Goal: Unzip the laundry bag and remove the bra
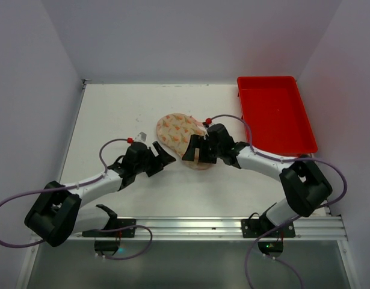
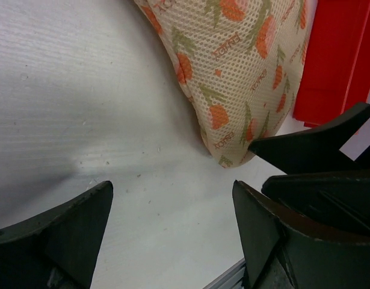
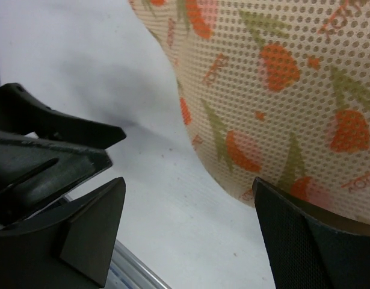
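Note:
The laundry bag (image 1: 175, 127) is a beige mesh pouch with orange and green motifs, lying zipped flat at the table's middle. It also shows in the left wrist view (image 2: 233, 72) and the right wrist view (image 3: 281, 90). No zipper pull or bra shows. My left gripper (image 1: 165, 152) is open and empty just left of the bag's near end, its jaws over bare table (image 2: 172, 198). My right gripper (image 1: 194, 152) is open at the bag's near end (image 3: 188, 198). One finger (image 3: 311, 241) is at the bag's edge, the other over the table.
A red plastic tray (image 1: 275, 114) stands at the back right, also in the left wrist view (image 2: 335, 60). The two grippers face each other closely; each shows in the other's wrist view (image 2: 329, 144) (image 3: 46, 144). A metal rail (image 1: 221, 226) runs along the near edge.

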